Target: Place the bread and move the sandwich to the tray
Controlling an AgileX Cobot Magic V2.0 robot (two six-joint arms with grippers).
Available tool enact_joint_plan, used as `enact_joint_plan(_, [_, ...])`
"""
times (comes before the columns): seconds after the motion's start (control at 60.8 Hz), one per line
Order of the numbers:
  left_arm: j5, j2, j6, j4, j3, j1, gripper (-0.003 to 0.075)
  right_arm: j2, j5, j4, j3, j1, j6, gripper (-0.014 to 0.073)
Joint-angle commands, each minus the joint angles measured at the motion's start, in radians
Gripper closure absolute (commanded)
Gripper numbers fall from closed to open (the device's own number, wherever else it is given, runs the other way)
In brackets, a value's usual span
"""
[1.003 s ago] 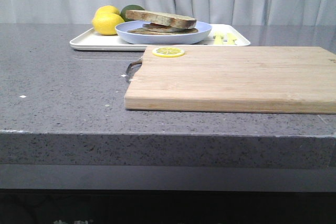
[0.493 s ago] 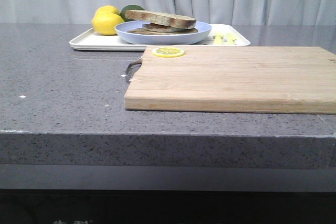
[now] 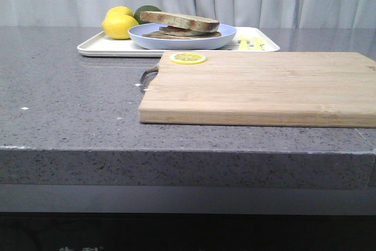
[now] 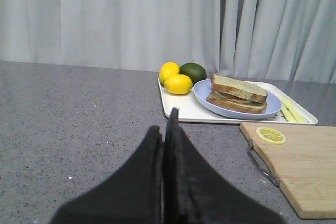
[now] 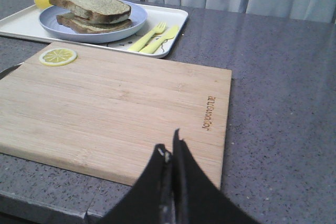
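Golden-crusted thick bread slice tops the egg sandwich on its round pale blue plate, already inside the white rectangular tray. I judge the task finished; both my left gripper and right gripper sit closed and empty, needing only to stay clear.

The thick bread lies tilted on top of the sandwich, crust golden-brown, face pale greenish-tan. The stack sits on its pale blue plate, and the plate rests on the white tray.
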Motion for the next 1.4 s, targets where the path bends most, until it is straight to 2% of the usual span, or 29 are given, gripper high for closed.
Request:
enact_joint_plan(0.0, [-0.082,0.004,0.000,-0.011,-0.020,-0.005,0.0738,0.010,-0.080,0.005,-0.028,0.000,-0.004,0.0703])
enact_joint_plan(0.214, [-0.085,0.004,0.000,-0.011,-0.016,-0.005,0.0738,0.010,-0.080,0.005,-0.028,0.000,-0.004,0.0703])
enact_joint_plan(0.362, [-0.178,-0.024,0.000,-0.009,0.055,0.004,0.0738,0.010,-0.080,0.005,-0.028,0.000,-0.004,0.0703])
enact_joint_plan(0.888, [-0.597,-0.022,0.000,0.008,0.554,0.079,0.0738,0.010,-0.080,0.005,-0.028,0.000,-0.004,0.0703])
enact_joint_plan(0.97, [-0.540,-0.022,0.000,0.008,0.550,0.079,0.0738,0.010,-0.080,0.005,-0.028,0.000,-0.004,0.0703])
enact_joint_plan(1.381, [-0.543,-0.020,0.000,0.008,0.555,0.079,0.0738,0.010,-0.080,0.005,-0.028,0.000,-0.004,0.0703])
